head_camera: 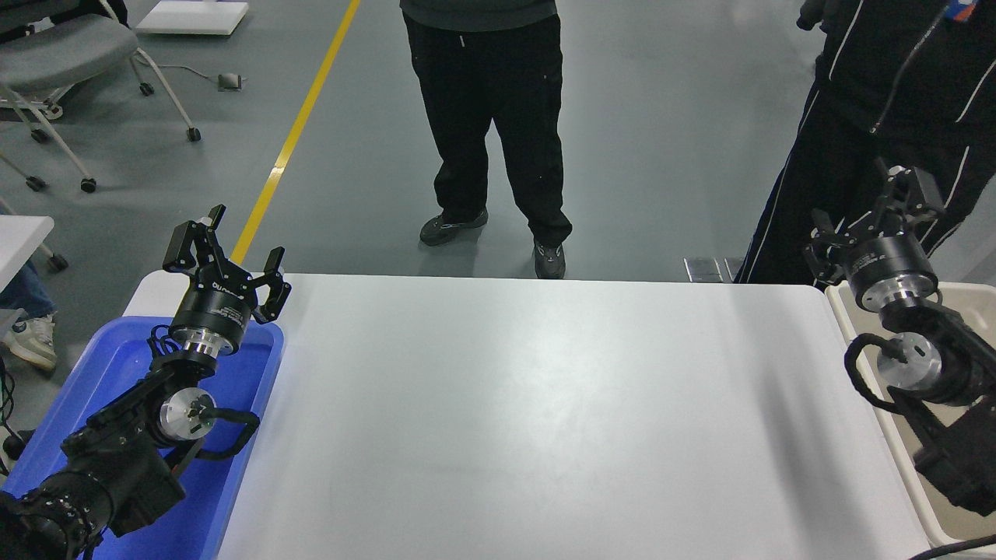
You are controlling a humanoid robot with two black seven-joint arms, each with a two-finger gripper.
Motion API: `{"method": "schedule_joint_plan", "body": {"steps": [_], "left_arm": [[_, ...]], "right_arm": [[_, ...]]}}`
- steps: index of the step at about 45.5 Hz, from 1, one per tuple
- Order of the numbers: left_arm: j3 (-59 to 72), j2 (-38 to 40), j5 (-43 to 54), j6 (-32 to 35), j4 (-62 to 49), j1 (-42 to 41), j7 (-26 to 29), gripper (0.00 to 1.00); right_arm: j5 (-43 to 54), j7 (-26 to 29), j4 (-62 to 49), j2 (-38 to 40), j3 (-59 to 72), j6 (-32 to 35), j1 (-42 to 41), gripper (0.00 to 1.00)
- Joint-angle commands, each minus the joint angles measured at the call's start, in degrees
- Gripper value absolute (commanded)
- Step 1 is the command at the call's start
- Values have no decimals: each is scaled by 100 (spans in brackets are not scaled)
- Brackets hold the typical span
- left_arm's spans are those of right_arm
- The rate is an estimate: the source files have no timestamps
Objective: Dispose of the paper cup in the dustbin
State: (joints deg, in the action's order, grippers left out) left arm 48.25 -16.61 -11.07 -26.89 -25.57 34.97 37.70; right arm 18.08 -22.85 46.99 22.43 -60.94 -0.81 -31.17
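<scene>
The paper cup is not in view. The beige dustbin (pixel 867 365) stands at the table's right edge, and my right arm covers most of it. My right gripper (pixel 873 211) is open and empty, raised above the bin's far left corner with its fingers pointing away from me. My left gripper (pixel 226 245) is open and empty, parked over the far end of the blue tray (pixel 233 467) at the lower left.
The white table (pixel 545 404) fills the middle. One person in black trousers (pixel 490 132) stands at the far side, and another in a black tracksuit (pixel 871 117) stands at the far right, just behind my right gripper. A grey chair (pixel 62 54) is at the top left.
</scene>
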Motion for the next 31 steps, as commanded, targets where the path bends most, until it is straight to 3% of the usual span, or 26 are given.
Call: {"method": "schedule_joint_plan", "body": {"steps": [1,31], "left_arm": [[0,0,0,0,-1,1,0,100],[0,0,0,0,8,1,0,100]], "right_arm": [[231,-264,65,-134,-76,72,313,100],[240,-290,-146,-187,188,125,358,100]]}}
